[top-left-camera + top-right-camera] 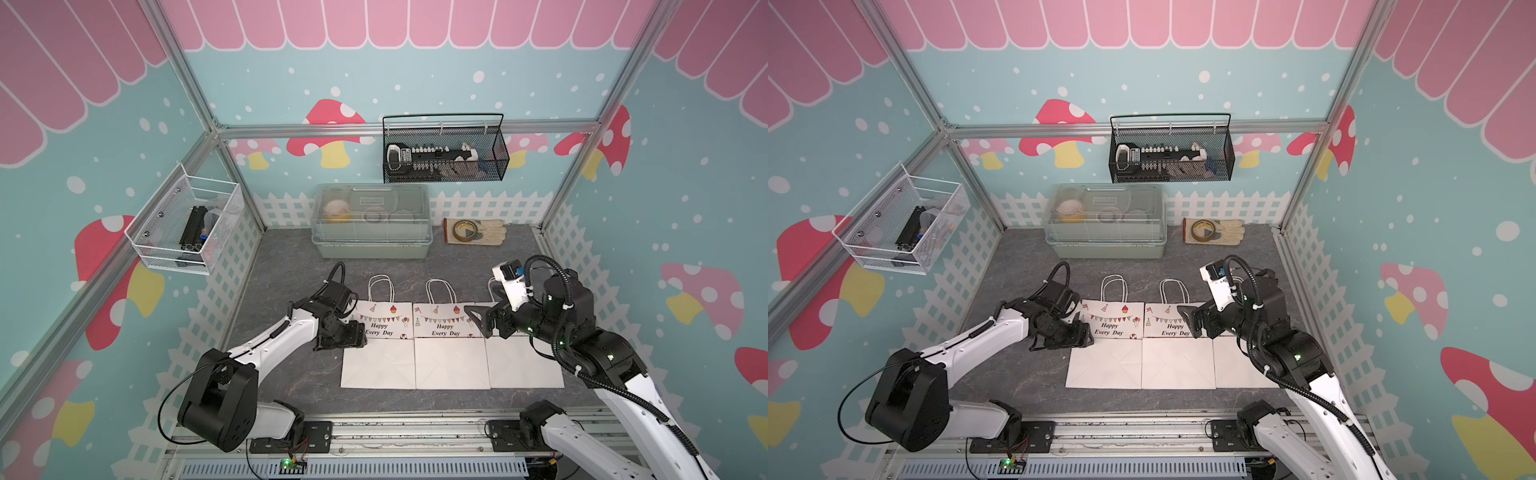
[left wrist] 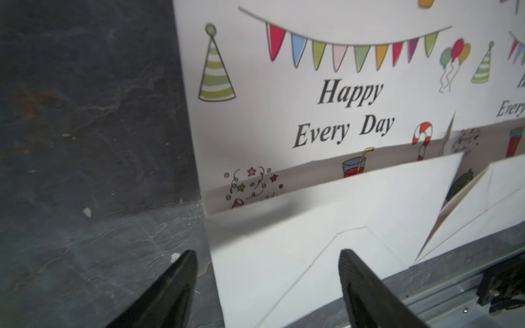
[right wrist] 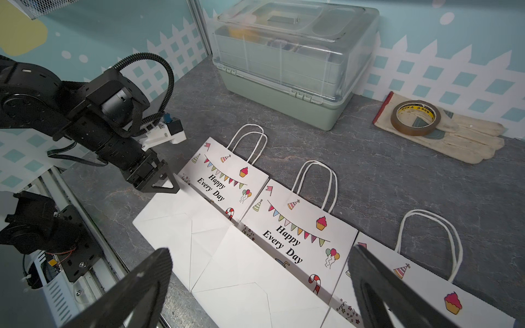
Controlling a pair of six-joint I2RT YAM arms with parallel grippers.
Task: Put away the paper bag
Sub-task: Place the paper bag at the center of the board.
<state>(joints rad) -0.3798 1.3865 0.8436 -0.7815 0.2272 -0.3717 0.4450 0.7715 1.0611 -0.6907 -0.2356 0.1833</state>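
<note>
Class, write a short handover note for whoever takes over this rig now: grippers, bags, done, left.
Grippers: left gripper open and empty, low at the outer edge of the left bag; right gripper open and empty, over where the middle bag meets the right bag.
Bags: all three lie flat in a row on the table.
Done: none put away.
Left: all three.

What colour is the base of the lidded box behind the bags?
Pale green box base; clearest in the right wrist view.
</note>
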